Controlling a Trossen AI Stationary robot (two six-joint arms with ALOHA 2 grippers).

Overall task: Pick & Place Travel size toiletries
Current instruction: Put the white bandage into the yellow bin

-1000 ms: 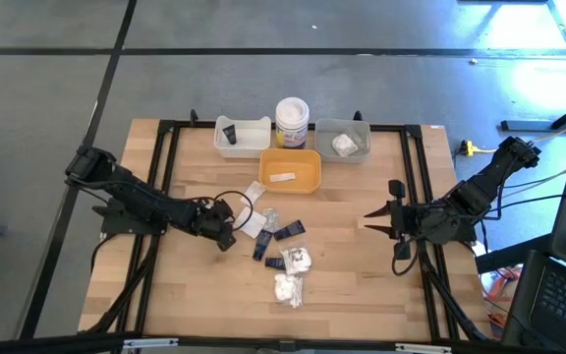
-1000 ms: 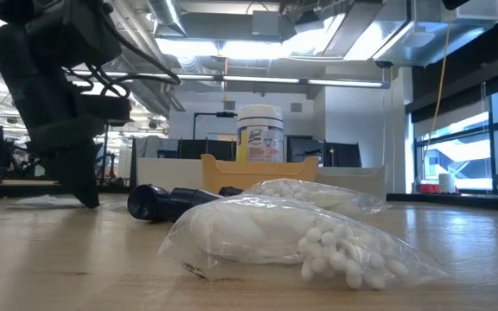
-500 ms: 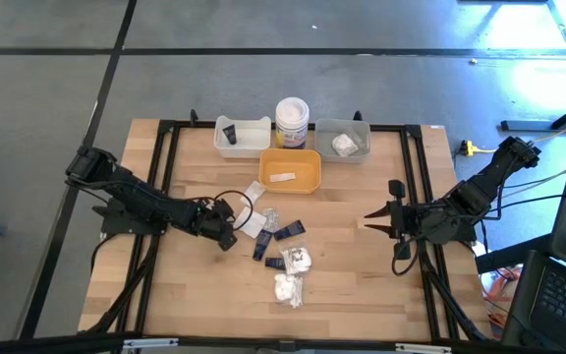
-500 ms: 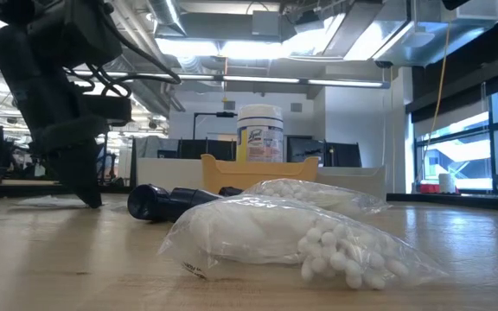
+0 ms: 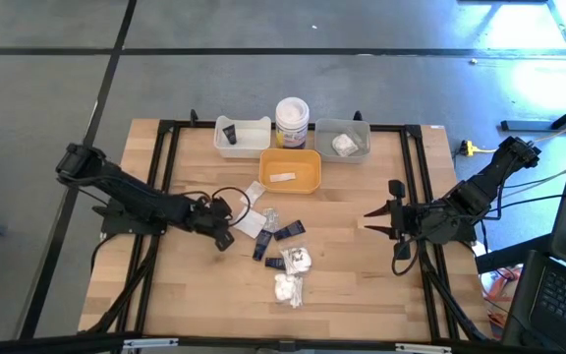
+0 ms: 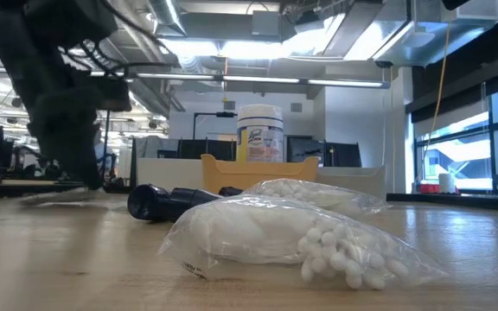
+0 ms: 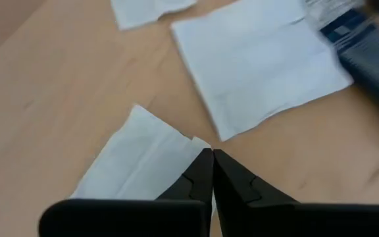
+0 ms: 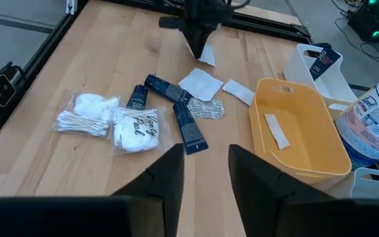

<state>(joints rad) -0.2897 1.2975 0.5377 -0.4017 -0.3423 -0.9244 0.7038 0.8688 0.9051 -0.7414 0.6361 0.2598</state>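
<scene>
Toiletries lie loose mid-table: black tubes (image 5: 288,231), a foil sachet (image 8: 206,110), white sachets (image 5: 254,190) and clear-wrapped cotton pieces (image 5: 290,287). My left gripper (image 5: 228,233) stands at their left and is shut on a white sachet (image 7: 140,164). Another flat white sachet (image 7: 262,62) rests on the wood just beyond it. My right gripper (image 8: 206,178) hovers open over the table's right part, well away from the pile. At the far edge, the yellow tray (image 5: 290,169) has one beige sachet (image 8: 276,130) in it. My left gripper pinches the white sachet by one corner (image 7: 191,146) between its two fingertips. The fingers slant down at it from the table's left side. The sachet hangs tilted below the fingers (image 8: 207,55); whether its lower end rests on the wood does not show.
At the far edge a white tray (image 5: 242,136) holds a black tube and a grey tray (image 5: 343,140) holds a white wrapped piece. A white jar with a yellow label (image 5: 291,122) stands between them. Black frame rails (image 5: 165,197) run along the table's sides.
My left gripper has shut its fingers on the white sachet's corner and has risen a little, drawing back toward the table's left. My right arm has kept still.
</scene>
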